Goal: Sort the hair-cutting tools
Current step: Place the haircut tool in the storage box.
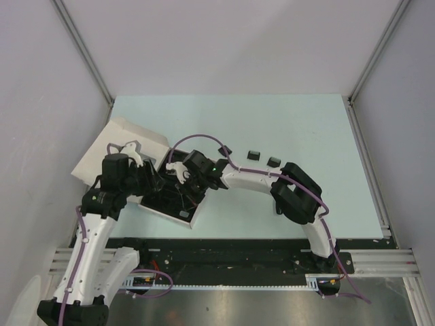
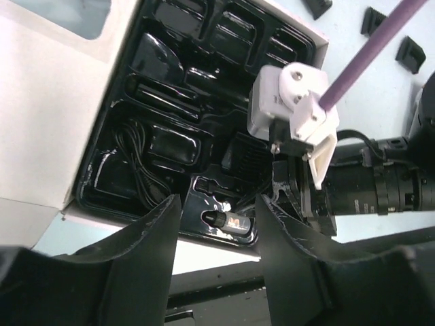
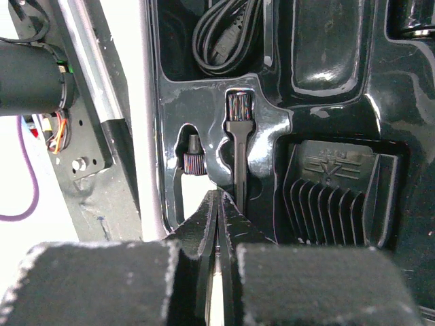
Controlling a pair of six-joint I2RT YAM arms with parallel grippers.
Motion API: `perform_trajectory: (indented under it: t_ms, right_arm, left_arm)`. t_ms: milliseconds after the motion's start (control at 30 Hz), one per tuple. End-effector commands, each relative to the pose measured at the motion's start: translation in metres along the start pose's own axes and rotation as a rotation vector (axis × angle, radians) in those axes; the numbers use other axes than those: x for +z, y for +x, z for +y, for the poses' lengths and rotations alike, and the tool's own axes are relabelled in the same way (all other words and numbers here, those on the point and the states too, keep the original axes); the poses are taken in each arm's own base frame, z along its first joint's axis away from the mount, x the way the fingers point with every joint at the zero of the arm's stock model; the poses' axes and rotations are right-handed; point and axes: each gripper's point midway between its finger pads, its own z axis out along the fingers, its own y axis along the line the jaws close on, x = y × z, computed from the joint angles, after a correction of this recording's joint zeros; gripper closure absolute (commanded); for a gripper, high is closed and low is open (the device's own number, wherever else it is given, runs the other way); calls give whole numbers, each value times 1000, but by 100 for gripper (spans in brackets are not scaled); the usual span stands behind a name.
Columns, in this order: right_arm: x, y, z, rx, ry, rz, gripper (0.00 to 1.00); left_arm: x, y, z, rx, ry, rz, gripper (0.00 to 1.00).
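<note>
While your right gripper (image 3: 219,202) hangs low over the black tray (image 3: 326,61), its jaws are pressed flat together with no gap showing. The tips sit at the handle end of the tiny brush (image 3: 238,136), touching it or just beside it; you cannot tell from the wrist view whether the handle is pinched. The brush lies in its narrow slot and runs from the tips towards twelve o'clock, bristles at the far end.

At eleven o'clock from the tips a small bottle (image 3: 193,161) with a ribbed cap rests in its own pocket; at three o'clock a ribbed comb guard (image 3: 333,197) fills a square pocket; at twelve o'clock, beyond the bristles, the coiled cable (image 3: 224,34) sits in a deeper compartment.

Your left gripper (image 2: 217,204) hovers over the near edge of the same tray. Its jaws stand moderately apart with nothing held between them; in its own view the right gripper is at two o'clock, close by.

From above, the tray sits in the white box (image 1: 189,221) on the left part of the table (image 1: 285,197); the lid (image 1: 119,142) lies open towards ten o'clock. Three loose comb guards (image 1: 253,155) lie in a row on the table at two o'clock from the tray, well apart from both grippers.
</note>
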Motion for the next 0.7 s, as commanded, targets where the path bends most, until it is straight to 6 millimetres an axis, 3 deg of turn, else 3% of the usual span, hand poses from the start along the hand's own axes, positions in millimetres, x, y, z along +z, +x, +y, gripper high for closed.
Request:
perform_trajectory:
  t_ms: [0,233,667]
  right_arm:
    - [9,19,-22,55,19,41,100]
    - [3,3,-16,30,6,-11,100]
    - [-35,-44,9,-64,-7,-173,100]
  left_arm:
    - [0,8,-15,-49,91,30,49]
    - [17,47,-29,-148,202,172,61]
    - [40,52,-26,-312,188,154,85]
